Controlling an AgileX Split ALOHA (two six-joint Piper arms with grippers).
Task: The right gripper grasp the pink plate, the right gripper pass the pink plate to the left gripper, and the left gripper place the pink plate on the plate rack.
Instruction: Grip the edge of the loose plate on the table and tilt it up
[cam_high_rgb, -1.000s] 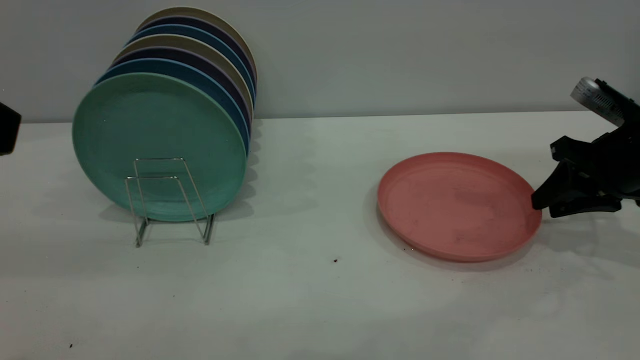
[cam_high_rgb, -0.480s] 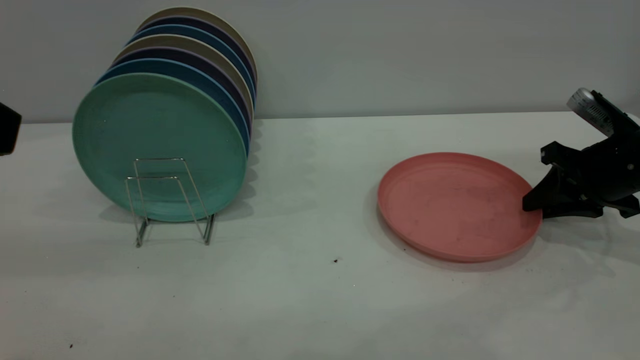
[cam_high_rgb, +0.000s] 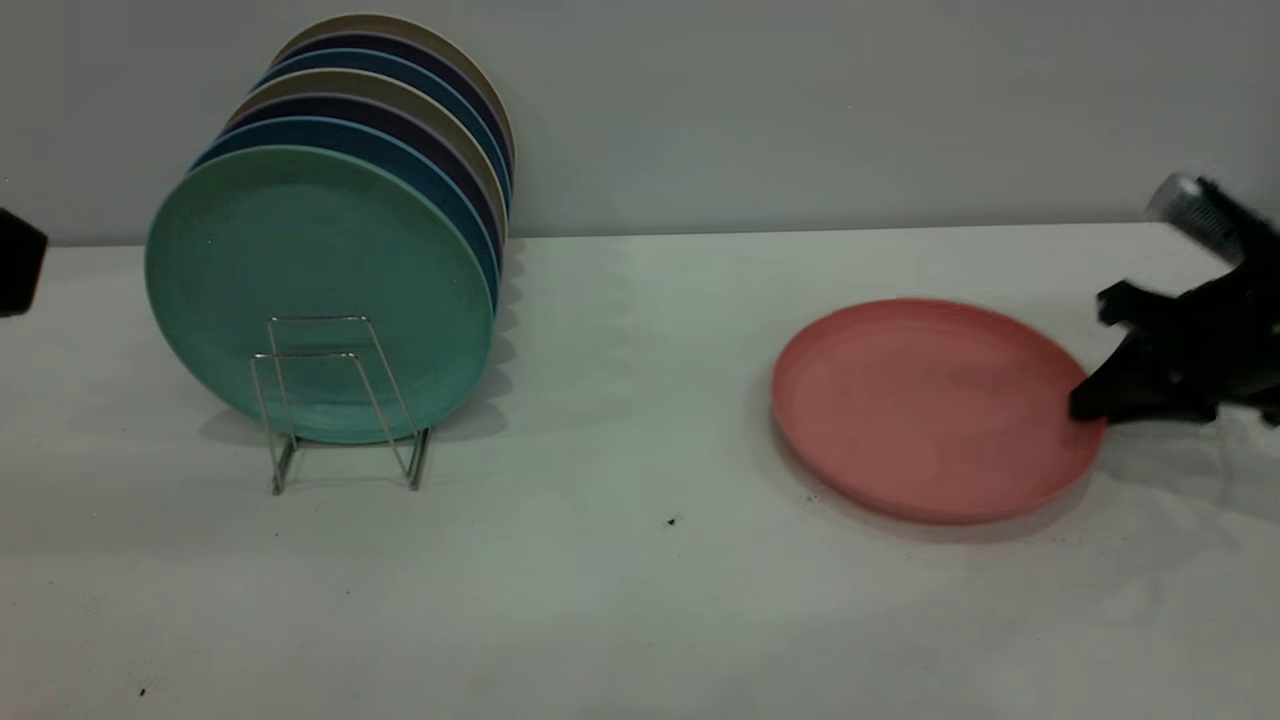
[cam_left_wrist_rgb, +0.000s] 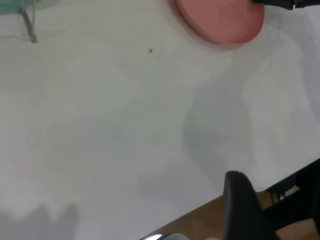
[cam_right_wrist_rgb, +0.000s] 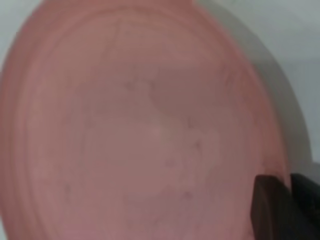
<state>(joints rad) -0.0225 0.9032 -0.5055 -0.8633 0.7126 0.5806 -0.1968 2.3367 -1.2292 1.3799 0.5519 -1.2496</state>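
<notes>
Grasp stage: right end effector (cam_high_rgb: 1090, 408) is clamping the pink plate (cam_high_rgb: 935, 408) at its rim, tilting it off the worktop (cam_high_rgb: 640, 600). Handover and racking are pending; left end effector (cam_high_rgb: 18, 265) is waiting at the edge, partly open, and the plate rack (cam_high_rgb: 335, 400) is awaiting the plate.

Bare table (cam_high_rgb: 620, 560) stretches between the plate rack (cam_high_rgb: 340, 400), crowded with upright plates (cam_high_rgb: 330, 230) near the left edge, and the pink plate (cam_high_rgb: 935, 405) toward the right edge.
</notes>
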